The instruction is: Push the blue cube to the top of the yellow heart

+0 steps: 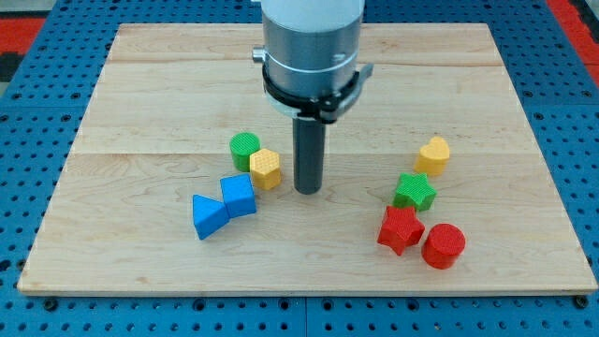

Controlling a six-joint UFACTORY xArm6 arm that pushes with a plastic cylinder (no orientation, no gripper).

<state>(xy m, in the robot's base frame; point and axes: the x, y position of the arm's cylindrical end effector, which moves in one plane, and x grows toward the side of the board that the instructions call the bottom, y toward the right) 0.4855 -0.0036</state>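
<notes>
The blue cube (pixel 239 196) lies left of the board's centre, touching a blue triangular block (pixel 208 216) at its lower left. The yellow heart (pixel 433 154) lies far to the view's right, above the green star (pixel 414 192). My tip (pixel 308 190) stands on the board just right of the blue cube and the yellow hexagonal block (pixel 266 168), with a gap between it and the cube. The tip is well left of the yellow heart.
A green cylinder (pixel 245 148) touches the yellow hexagon's upper left. A red star (pixel 401 229) and a red cylinder (pixel 444 246) lie below the green star. The wooden board (pixel 140 94) is edged by blue pegboard.
</notes>
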